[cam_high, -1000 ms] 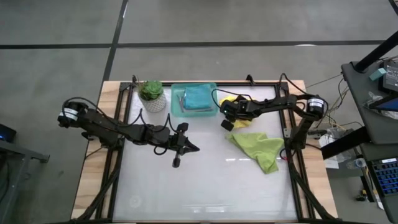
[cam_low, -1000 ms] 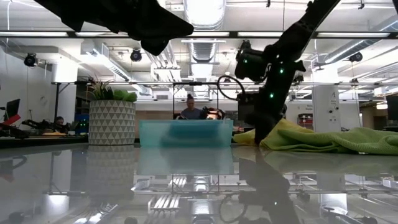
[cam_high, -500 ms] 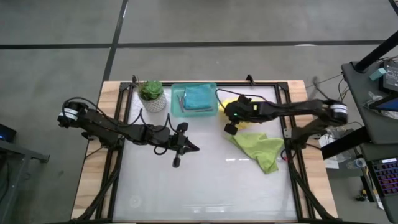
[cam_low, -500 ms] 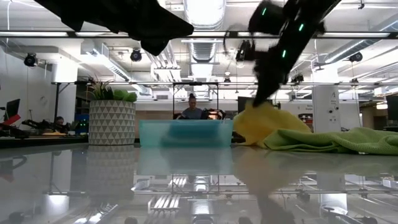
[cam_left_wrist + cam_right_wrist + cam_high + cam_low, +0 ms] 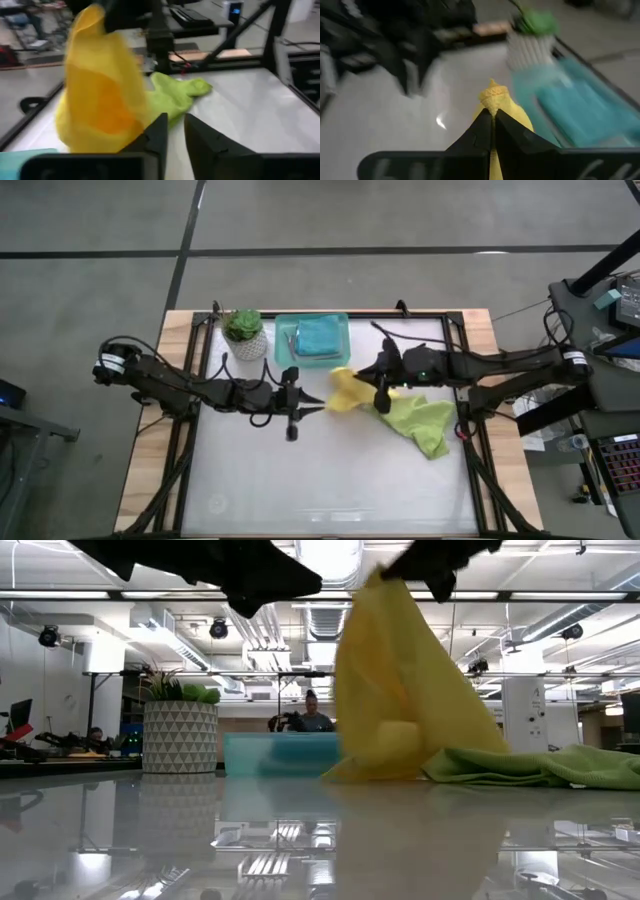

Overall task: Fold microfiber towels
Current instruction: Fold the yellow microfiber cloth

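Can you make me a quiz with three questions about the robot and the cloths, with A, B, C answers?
1. Where is the teal tray?
A. Beside the potted plant
B. Under the lime green towel
C. On the floor

2. What colour is the towel that hangs in the air?
A. Grey
B. Yellow
C. Teal

3. How is the right pincer?
A. Wide open
B. Shut on the yellow towel
C. Holding the plant

Answers:
1 A, the tray sits right next to the plant at the table's far edge.
2 B, the yellow towel hangs from the right pincer above the table.
3 B, its fingers pinch the towel's tip.
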You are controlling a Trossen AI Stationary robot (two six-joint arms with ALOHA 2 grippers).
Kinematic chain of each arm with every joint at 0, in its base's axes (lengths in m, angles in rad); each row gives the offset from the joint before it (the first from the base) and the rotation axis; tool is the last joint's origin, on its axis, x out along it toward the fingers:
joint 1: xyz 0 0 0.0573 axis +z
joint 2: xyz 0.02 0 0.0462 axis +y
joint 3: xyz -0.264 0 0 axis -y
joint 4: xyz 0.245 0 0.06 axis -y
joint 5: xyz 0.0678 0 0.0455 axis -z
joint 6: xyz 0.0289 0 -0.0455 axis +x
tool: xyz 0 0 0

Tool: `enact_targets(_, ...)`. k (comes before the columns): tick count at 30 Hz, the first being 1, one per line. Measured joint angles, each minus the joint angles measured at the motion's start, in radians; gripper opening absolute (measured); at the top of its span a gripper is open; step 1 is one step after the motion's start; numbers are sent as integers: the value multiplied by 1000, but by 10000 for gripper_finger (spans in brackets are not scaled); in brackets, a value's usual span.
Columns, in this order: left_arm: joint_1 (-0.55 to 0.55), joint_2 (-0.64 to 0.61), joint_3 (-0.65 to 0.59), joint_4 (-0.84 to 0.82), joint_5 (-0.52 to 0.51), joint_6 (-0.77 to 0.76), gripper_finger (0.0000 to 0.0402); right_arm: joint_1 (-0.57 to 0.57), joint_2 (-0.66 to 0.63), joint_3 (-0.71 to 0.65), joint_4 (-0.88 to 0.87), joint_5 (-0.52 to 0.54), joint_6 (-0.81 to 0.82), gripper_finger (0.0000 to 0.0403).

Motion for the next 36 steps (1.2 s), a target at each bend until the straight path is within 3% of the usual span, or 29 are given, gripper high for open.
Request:
enact_targets(5,0,-1,0,23,-87,-21,115,57,61,0,182,1,-31,8)
enact_targets(10,0,-1,-3,21,-94,-35,164,72,146,0,329,1,-46,8)
enact_targets(21,0,-3,-3,78,-103,-58,174,72,282,63,372,10,-43,8)
enact_targets(25,0,-2,-8,104,-110,-56,142,72,336,93,373,10,-41,8)
enact_targets(31,-2,-11,-14,60,-114,-56,23,73,378,109,366,3,-49,8)
enact_targets(36,-17,-31,-7,-19,-121,-57,7,72,358,109,361,6,-43,8)
